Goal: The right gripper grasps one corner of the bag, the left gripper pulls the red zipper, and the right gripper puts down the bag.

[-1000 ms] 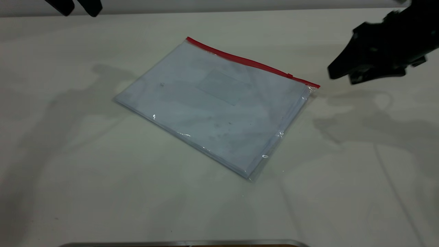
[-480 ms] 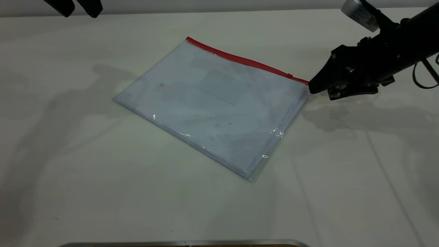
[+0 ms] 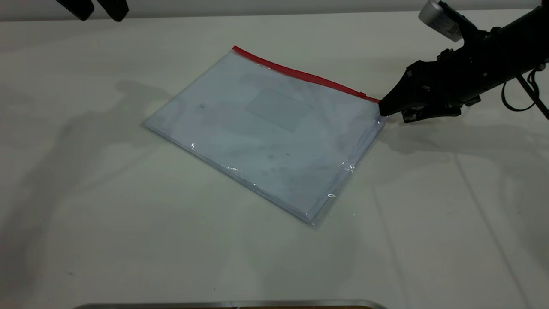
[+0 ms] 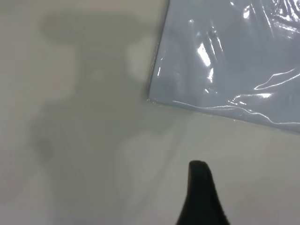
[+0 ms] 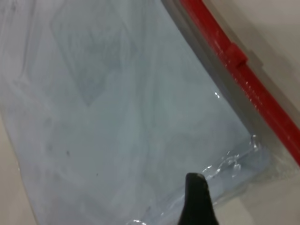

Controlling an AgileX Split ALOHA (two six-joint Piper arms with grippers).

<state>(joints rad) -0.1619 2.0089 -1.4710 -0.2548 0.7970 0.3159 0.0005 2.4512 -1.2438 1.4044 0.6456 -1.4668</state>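
The bag (image 3: 266, 128) lies flat on the table, clear bluish plastic with a faint label patch. Its red zipper (image 3: 300, 75) runs along the far long edge, and the small slider tab (image 3: 362, 94) sits near the right end. My right gripper (image 3: 392, 113) is low at the bag's right corner by the zipper end, jaws open, one tip reaching the corner. In the right wrist view one finger (image 5: 196, 190) stands over the bag (image 5: 117, 117), beside the zipper (image 5: 248, 79). My left gripper (image 3: 99, 18) hangs open at the far left, away from the bag (image 4: 234, 51).
The white table (image 3: 128, 223) stretches bare around the bag on the near and left sides. A metal strip (image 3: 231, 304) runs along the near edge. The right arm's black cable (image 3: 521, 96) loops at the far right.
My right gripper has come down and leftward from beyond the bag to its right zipper corner. The bag and the left gripper have not moved.
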